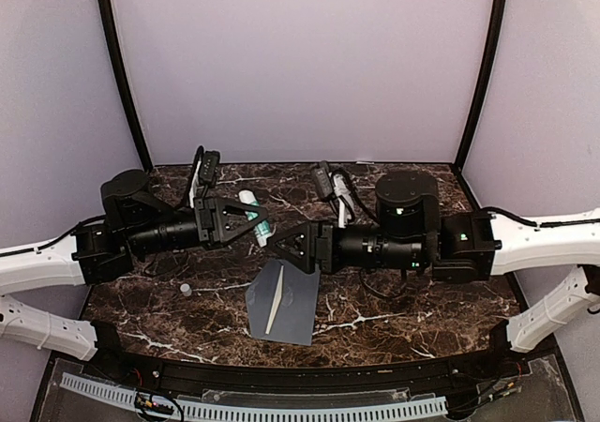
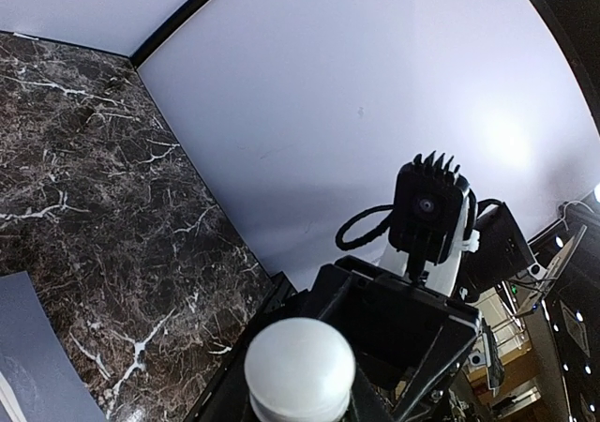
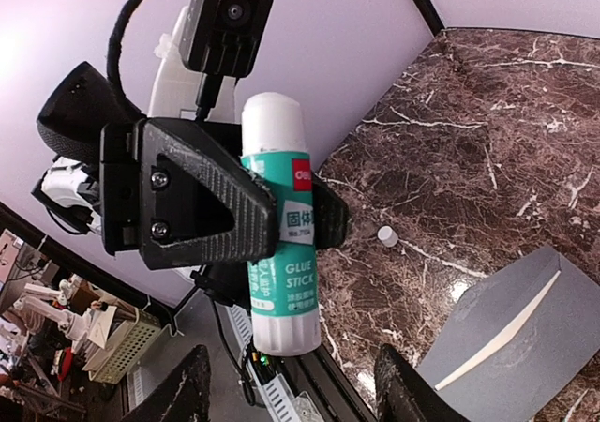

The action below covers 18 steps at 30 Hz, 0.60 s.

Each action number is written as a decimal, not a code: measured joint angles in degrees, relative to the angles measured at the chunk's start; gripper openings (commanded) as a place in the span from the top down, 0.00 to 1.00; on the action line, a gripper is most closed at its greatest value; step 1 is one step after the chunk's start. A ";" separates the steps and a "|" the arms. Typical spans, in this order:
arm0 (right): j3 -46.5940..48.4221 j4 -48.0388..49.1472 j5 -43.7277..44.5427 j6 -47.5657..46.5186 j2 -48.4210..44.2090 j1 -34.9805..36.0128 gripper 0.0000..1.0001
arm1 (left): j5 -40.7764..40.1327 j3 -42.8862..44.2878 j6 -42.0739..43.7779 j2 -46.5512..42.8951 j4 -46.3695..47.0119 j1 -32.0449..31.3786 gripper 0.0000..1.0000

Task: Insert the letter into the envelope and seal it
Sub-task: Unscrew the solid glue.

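**Hazards**

1. Envelope shift. The envelope [image 1: 295,305] lies flat on the table [image 1: 403,321] near the front edge, and neither arm touches it. If I press the glue stick [image 3: 281,281] onto the flap with nothing pinning the paper, I expect the envelope to slide or rotate.
2. Glue on the wrong surface. Only a thin cream strip of the letter [image 1: 275,307] shows along the envelope's opening. I judge the rest to be inside. A stroke that crosses this strip would bond the letter to the flap.
3. Arm contact. The two wrists face each other closely above the table. A careless approach by either arm could strike the other or knock the stick askew.
4. Slip. The stick is held by its middle only, so downward pressure could push it back through the grip.
5. A small white cap [image 1: 186,290] sits loose on the table, left of the envelope. An arm sweep could send it off. I cannot tell which end of the stick is bare.

**Claw state**

- Left claw [image 3: 277,218]: clamped across the stick's body, with both ends protruding.
- Right claw [image 3: 298,389]: fingers well apart and holding nothing. The stick's lower end lines up between them, with a gap on each side.
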 measured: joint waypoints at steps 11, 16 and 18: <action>4.17 -6.34 2.14 -3.65 5.49 1.27 0.60 | 2.16 0.44 -0.37 2.12 -0.20 0.00 1.00; 4.70 -6.49 2.21 -3.93 5.73 1.27 0.71 | 2.84 0.46 -0.37 2.56 -0.20 0.00 1.00; 4.70 -6.36 2.03 -3.93 5.73 1.27 0.80 | 2.97 0.46 -0.37 2.78 -0.20 0.00 1.00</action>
